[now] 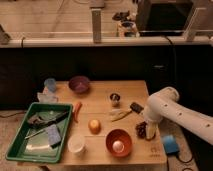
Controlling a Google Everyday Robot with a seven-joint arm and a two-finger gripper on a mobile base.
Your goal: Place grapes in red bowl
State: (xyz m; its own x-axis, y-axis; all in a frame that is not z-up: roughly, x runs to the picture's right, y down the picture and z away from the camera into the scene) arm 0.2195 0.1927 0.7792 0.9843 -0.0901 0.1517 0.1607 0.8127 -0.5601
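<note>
The red bowl (119, 142) sits near the table's front edge, right of centre, with a pale egg-like object (118, 145) inside it. The grapes (142, 130), a dark reddish-purple cluster, lie on the table just right of the bowl. My gripper (146, 131) hangs from the white arm (172, 112) that comes in from the right, and it is still above the grapes, partly covering them.
A green tray (37, 131) with utensils stands at the front left. A purple bowl (79, 84), a blue cup (50, 84), a carrot (77, 111), an orange (94, 125), a white cup (76, 143), a small metal cup (115, 98), a black block (136, 107) and a banana-like piece (118, 116) lie on the table. A blue box (169, 144) sits off the table's right edge.
</note>
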